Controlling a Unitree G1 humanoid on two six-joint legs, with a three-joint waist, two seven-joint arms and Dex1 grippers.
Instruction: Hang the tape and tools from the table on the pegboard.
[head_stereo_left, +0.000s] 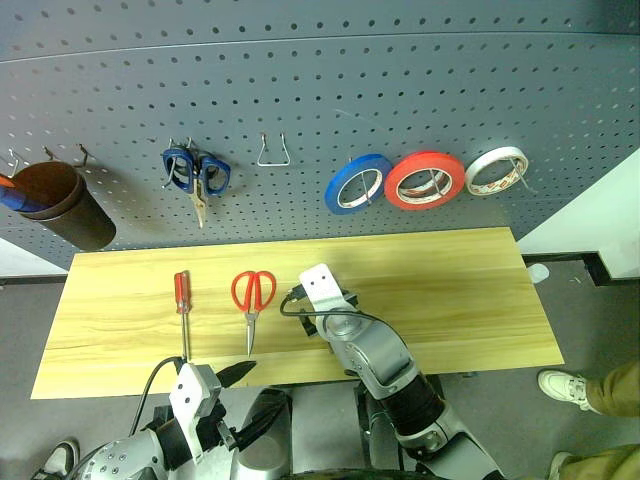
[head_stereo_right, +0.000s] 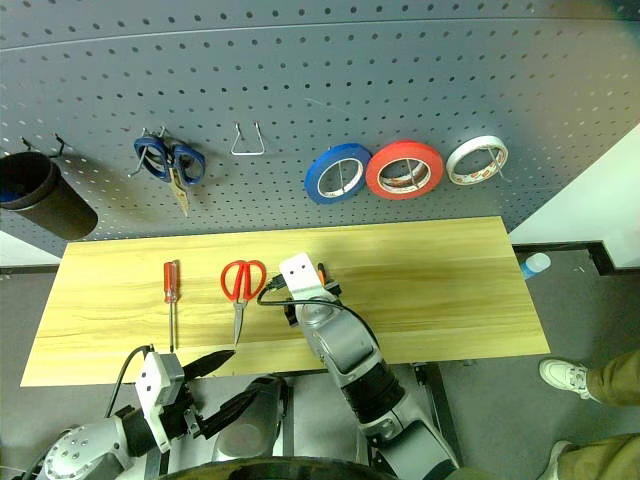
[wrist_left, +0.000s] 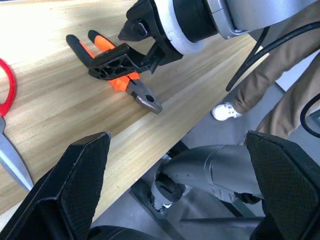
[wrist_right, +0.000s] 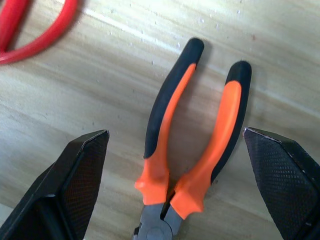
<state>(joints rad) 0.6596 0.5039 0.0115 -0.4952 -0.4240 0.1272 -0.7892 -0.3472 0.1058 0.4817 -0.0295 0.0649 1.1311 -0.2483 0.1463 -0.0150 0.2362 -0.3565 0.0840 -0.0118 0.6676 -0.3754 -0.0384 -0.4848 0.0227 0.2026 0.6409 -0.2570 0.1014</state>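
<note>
Left pincer (head_stereo_left: 240, 400): wide, empty, low at the counter's near edge.
Right pincer (wrist_right: 175, 190): wide, angled down, straddling the orange-and-black pliers (wrist_right: 192, 145) lying on the light yellow wooden counter (head_stereo_left: 450, 300).
Beside: red-handled scissors (head_stereo_left: 252, 298), small red-handled screwdriver (head_stereo_left: 183, 310).
Far: flat red tape roll (head_stereo_left: 425, 180) hanging on the dark grey pegboard (head_stereo_left: 320, 90).

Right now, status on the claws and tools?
Right claw open, straddling pliers on table. Left claw open, idle. Red tape hung. Nothing blocking.

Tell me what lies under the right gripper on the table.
The pliers lie flat on the table, between the open fingers of the right gripper. From the head views the gripper covers them almost wholly; their jaw tip is cut off in the wrist view.
</note>
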